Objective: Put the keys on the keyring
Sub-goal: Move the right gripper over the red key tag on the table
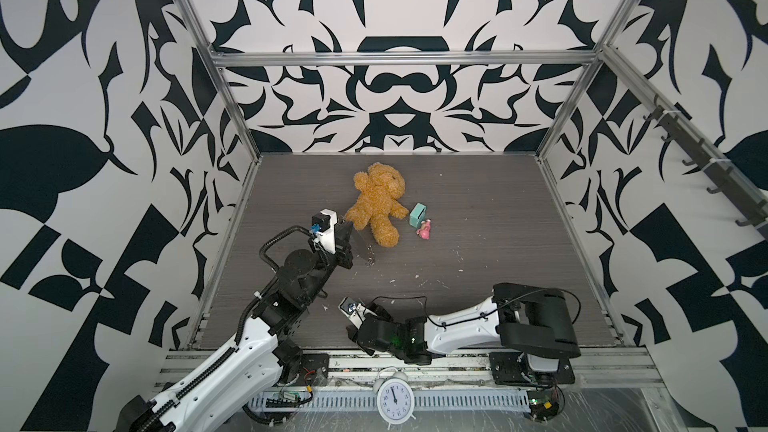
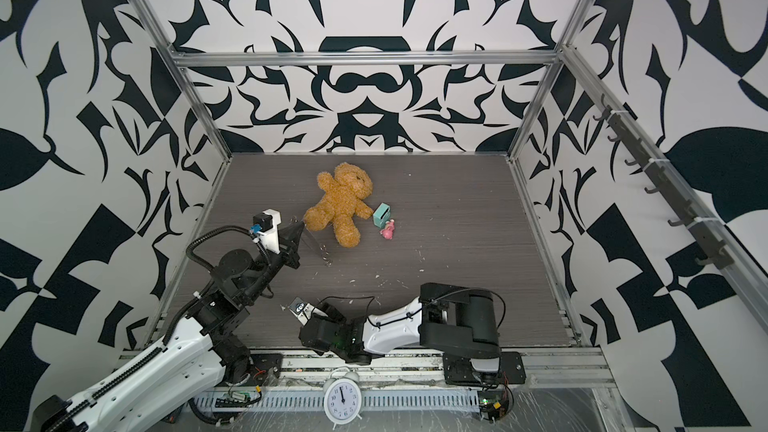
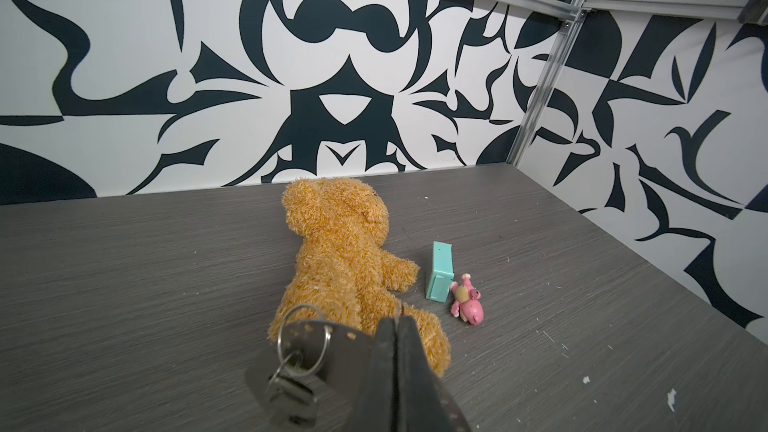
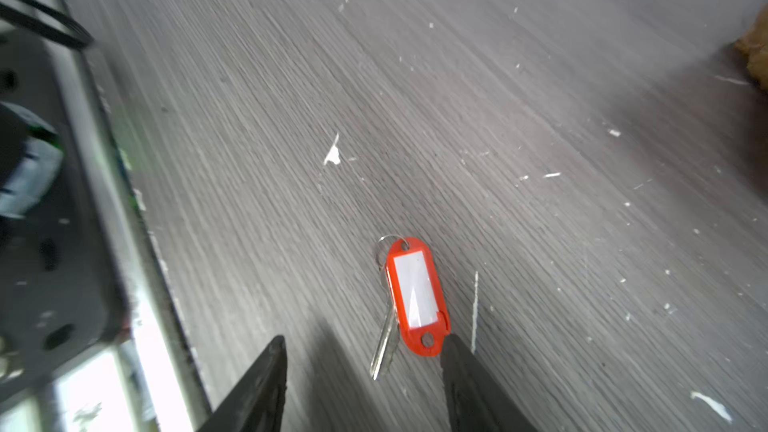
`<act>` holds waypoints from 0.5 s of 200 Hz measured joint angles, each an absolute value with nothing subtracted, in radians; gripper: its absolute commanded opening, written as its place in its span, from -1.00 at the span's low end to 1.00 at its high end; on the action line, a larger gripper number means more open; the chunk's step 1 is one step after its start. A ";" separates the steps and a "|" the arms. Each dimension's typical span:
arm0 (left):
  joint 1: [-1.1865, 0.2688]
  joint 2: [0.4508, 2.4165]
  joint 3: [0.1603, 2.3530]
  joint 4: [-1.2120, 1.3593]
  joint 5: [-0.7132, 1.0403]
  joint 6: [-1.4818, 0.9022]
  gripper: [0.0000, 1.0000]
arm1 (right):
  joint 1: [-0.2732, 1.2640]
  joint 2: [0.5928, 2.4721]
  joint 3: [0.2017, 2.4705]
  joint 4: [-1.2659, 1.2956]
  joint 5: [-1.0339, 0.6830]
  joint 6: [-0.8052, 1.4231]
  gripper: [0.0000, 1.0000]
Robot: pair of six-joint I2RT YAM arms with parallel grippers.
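In the left wrist view my left gripper (image 3: 401, 322) is shut on a wide grey strap (image 3: 353, 351) with dotted edges. The silver keyring (image 3: 303, 340) sits at the strap's end, in front of the bear. A smaller ring and a dark, blurred piece (image 3: 286, 394) hang from it. In both top views the strap (image 1: 358, 243) (image 2: 312, 239) dangles from the raised left gripper (image 1: 343, 224) well clear of the table. One of the keys, a red tag (image 4: 417, 295) with a white window and a silver key (image 4: 384, 344), lies flat between the fingers of my open right gripper (image 4: 365, 340).
A tan teddy bear (image 1: 380, 207) lies mid-table, with a teal box (image 1: 417, 214) and a pink figure (image 1: 424, 230) beside it. White scraps (image 4: 332, 155) litter the grey table (image 1: 498, 243). A metal rail (image 4: 124, 243) borders the table near the right gripper. A white clock (image 1: 393, 398) stands in front.
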State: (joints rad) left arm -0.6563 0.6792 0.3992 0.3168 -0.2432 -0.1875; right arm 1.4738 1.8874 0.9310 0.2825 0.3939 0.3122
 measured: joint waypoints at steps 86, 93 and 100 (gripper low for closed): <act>-0.656 0.662 0.388 0.318 -0.247 -0.188 -1.00 | 1.476 1.916 0.965 0.180 0.515 0.310 0.21; -0.656 0.661 0.388 0.318 -0.247 -0.189 -1.00 | 1.476 1.914 0.960 0.180 0.532 0.310 0.21; -0.656 0.661 0.388 0.318 -0.247 -0.189 -1.00 | 1.476 1.912 0.956 0.179 0.549 0.310 0.20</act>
State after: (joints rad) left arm -0.6563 0.6609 0.3878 0.3180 -0.2470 -0.1886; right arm 1.4761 1.9121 0.9558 0.1787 0.5488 0.3096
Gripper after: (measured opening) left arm 0.041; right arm 0.602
